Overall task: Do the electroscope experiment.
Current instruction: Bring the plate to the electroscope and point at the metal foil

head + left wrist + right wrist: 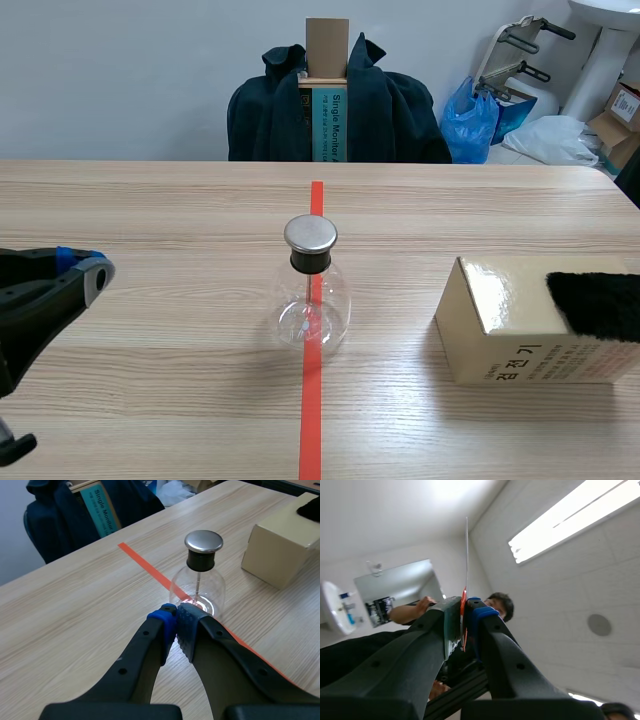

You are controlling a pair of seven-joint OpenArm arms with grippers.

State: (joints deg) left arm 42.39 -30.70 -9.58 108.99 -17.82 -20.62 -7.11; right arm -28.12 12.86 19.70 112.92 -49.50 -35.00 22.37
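Observation:
The electroscope (312, 290) is a clear glass flask with a black neck and a round metal cap, standing on the red tape line mid-table. In the left wrist view the electroscope (200, 577) stands just ahead of my left gripper (175, 617), whose blue pads meet with nothing between them. That left gripper (88, 272) hovers at the table's left side. My right gripper (465, 605) points up toward the ceiling, shut on a thin pale strip (466, 555) that sticks up from between its pads. The right gripper does not show in the scene view.
A tan cardboard box (520, 330) sits right of the flask with a black fur cloth (600, 300) on top. Behind the far table edge stands a chair draped in a dark jacket (400, 110). A person (497, 605) shows past the right gripper.

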